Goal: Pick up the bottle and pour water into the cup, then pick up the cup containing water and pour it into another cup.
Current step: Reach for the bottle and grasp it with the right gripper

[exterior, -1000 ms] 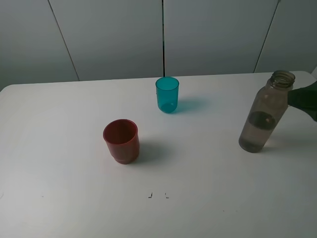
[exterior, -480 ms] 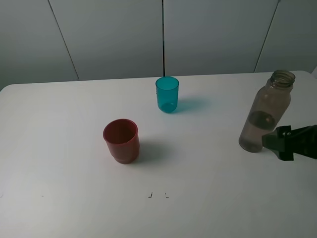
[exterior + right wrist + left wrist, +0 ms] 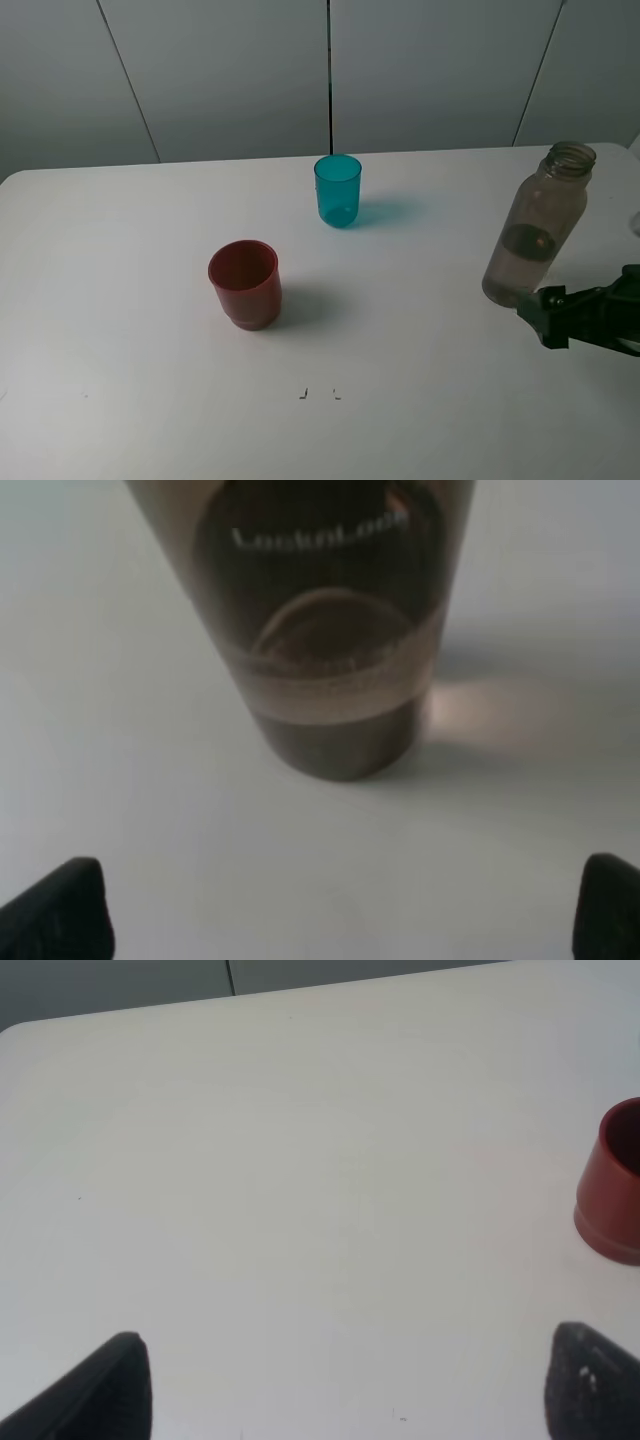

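The right arm is cut off by the right edge of the overhead view, so only its dark right fingers [image 3: 548,318] and part of the body show at the lower right of the frame. In the right wrist view only the two tips [image 3: 60,910] show; they stand wide apart with nothing between them. The tall smoky grey-brown translucent plastic bottle [image 3: 530,230] stands upright and capless at the right of the white surface [image 3: 120,300], just ahead of those tips. Its neck is out of the wrist view, where raised lettering on its wall [image 3: 320,535] reads roughly "LocknLock". The left fingers [image 3: 100,1390] do not appear overhead; their tips stand apart, empty. The squat opaque red plastic cup [image 3: 245,283] is cropped in the left wrist view [image 3: 615,1195]. The small translucent teal-blue plastic tumbler [image 3: 338,190] stands at upper centre. Small dark marks [image 3: 303,394] at lower centre are illegible.
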### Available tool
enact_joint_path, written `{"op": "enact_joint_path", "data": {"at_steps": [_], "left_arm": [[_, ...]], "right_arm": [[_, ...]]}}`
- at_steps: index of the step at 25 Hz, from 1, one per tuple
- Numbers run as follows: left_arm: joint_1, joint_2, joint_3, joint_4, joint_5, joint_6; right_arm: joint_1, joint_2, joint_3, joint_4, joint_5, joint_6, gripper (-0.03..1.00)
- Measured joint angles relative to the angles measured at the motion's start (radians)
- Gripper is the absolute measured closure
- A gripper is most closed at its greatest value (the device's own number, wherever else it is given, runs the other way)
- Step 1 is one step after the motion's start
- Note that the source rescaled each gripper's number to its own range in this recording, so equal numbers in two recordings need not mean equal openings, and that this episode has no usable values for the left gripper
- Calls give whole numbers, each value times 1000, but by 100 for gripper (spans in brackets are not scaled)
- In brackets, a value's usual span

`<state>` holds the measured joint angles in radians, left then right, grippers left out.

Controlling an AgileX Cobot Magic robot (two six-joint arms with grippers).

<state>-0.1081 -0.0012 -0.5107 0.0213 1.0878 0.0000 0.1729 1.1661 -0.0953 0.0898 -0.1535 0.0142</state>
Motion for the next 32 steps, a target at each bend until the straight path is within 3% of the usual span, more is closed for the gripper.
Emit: {"op": "enact_joint_path", "data": {"at_steps": [14,19,32], "left_arm": [[0,0,0,0,0,0],[0,0,0,0,0,0],[0,0,0,0,0,0]], "right_arm": [[0,267,13,-48,-372,-4,-3],[0,327,40,-52,-556,-4,-3],[0,431,45,-80,-727,-14,-3]]}}
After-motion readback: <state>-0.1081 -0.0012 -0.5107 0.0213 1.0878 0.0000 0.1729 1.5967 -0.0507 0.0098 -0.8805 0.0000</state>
